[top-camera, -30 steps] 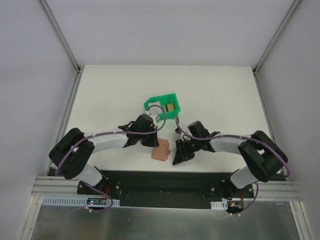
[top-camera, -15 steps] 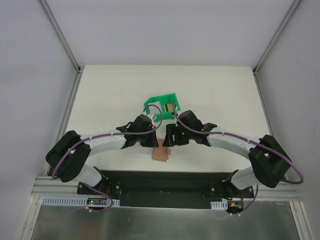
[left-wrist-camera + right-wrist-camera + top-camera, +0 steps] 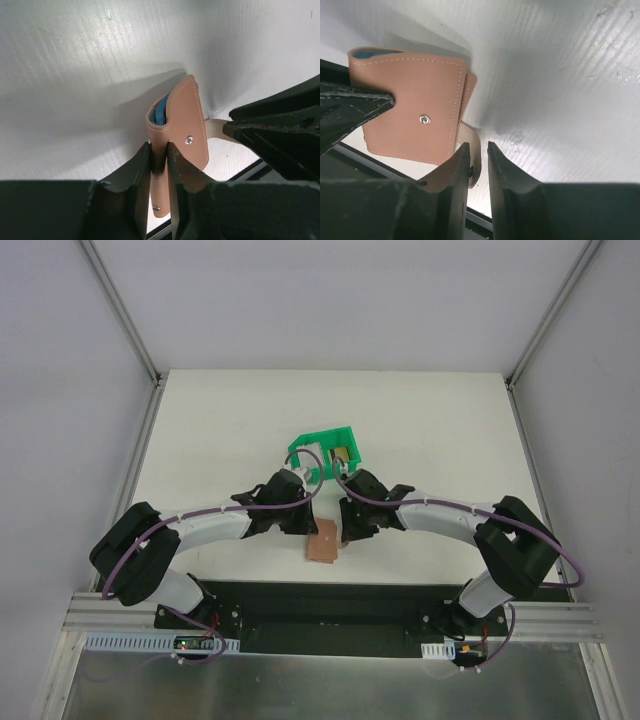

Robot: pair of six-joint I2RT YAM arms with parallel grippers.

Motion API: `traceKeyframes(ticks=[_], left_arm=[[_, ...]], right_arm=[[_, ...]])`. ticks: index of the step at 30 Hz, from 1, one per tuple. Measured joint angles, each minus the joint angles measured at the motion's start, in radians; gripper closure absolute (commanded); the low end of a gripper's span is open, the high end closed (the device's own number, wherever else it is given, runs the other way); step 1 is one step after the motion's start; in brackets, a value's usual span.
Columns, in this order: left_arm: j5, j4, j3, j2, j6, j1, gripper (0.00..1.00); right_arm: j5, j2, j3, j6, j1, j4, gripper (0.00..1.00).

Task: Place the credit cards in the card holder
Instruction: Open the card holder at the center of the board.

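The small tan-brown leather bifold card holder [image 3: 322,541] sits near the front edge of the white tabletop [image 3: 220,430]. It looks light, soft and floppy, so it is best pinched by a flap. The left claw [image 3: 159,150] is clenched on one flap. The right claw [image 3: 479,150] straddles the snap tab [image 3: 471,142] — gripped or not, I cannot tell.

Your tan leather card holder [image 3: 322,540] sits folded nearly shut near the table's [image 3: 230,440] front edge, snap stud outward, blue lining showing. Your gold card [image 3: 341,455] lies in the green bin [image 3: 345,433] behind it.
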Motion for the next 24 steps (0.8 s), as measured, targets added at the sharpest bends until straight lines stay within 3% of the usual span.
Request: traceKeyframes(ticks=[2, 4, 7, 14, 19, 24], left_arm=[[-0.002, -0.001, -0.001, 0.000, 0.000, 0.000, 0.77], [-0.005, -0.003, -0.001, 0.000, 0.002, 0.000, 0.63], [-0.024, -0.016, -0.001, 0.000, 0.008, 0.000, 0.50], [-0.072, -0.094, 0.010, -0.016, 0.030, 0.000, 0.40], [-0.077, -0.135, 0.055, -0.049, 0.060, -0.020, 0.25], [-0.082, -0.158, 0.124, -0.053, 0.105, -0.087, 0.23]], right_arm=[[0.001, 0.000, -0.004, 0.002, 0.000, -0.002, 0.92], [-0.004, -0.001, -0.015, 0.002, 0.000, 0.008, 1.00], [-0.021, -0.001, -0.051, 0.010, -0.007, 0.036, 1.00], [-0.099, -0.048, -0.150, 0.048, -0.051, 0.156, 1.00], [-0.150, -0.075, -0.196, 0.081, -0.077, 0.227, 0.99], [-0.203, -0.132, -0.243, 0.127, -0.095, 0.319, 1.00]])
